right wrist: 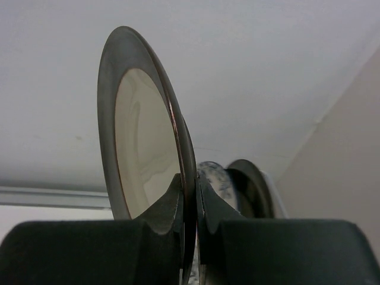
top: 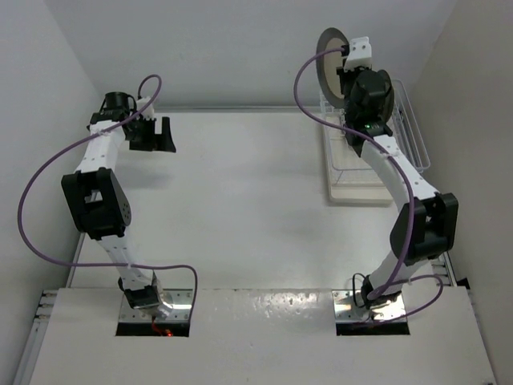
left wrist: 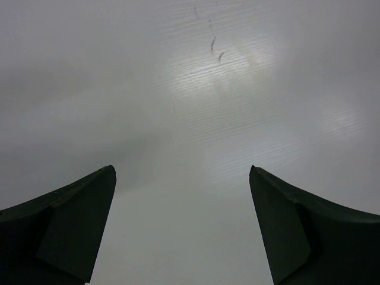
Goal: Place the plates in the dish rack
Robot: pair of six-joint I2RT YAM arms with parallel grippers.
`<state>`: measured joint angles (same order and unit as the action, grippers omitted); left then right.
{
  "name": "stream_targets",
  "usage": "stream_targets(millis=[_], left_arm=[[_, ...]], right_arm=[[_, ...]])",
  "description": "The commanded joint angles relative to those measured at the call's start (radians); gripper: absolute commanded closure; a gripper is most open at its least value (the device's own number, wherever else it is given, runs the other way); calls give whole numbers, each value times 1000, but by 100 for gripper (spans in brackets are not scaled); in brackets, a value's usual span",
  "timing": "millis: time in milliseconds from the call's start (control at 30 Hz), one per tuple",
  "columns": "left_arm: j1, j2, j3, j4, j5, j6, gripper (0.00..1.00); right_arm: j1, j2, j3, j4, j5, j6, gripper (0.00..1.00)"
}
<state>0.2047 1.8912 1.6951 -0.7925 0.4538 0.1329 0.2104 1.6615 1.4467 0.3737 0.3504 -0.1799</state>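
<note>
- Dish rack [top: 414, 132] sat at far right of table [top: 240, 208], close to right wall.
- Right gripper [top: 345, 58] was above rack's far left corner.
- Held plate [top: 327, 68] stood on edge, its rim pinched between the fingers, raised above rack.
- In right wrist view, second plate [right wrist: 215, 177] stood beyond held plate, to its right. Third plate [right wrist: 252, 187] stood further right, both on edge.
- Left gripper [top: 152, 134] hung over table's far left, well apart from rack, jaws spread wide.
</note>
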Motion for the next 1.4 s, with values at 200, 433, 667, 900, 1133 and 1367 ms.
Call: stream_targets(millis=[200,433,667,900,1133,1367], left_arm=[[7,-63,-11,16,-6,7,0],[7,-63,-29,16,-6,16,0],[7,-63,-38,16,-6,16,0],[16,-63,-48,26,-6,16,0],[16,-63,-48,26,-6,16,0],[16,-72,-57,26,-6,25,0]], right_arm=[[-62,70,83,218,127,-161,100],[-88,118,54,238,154,-132,100],[-89,161,26,281,200,-133,100],[-85,175,-34,292,236,-61,100],[-71,198,-62,289,277,43,100],[-72,221,-51,242,314,109,100]])
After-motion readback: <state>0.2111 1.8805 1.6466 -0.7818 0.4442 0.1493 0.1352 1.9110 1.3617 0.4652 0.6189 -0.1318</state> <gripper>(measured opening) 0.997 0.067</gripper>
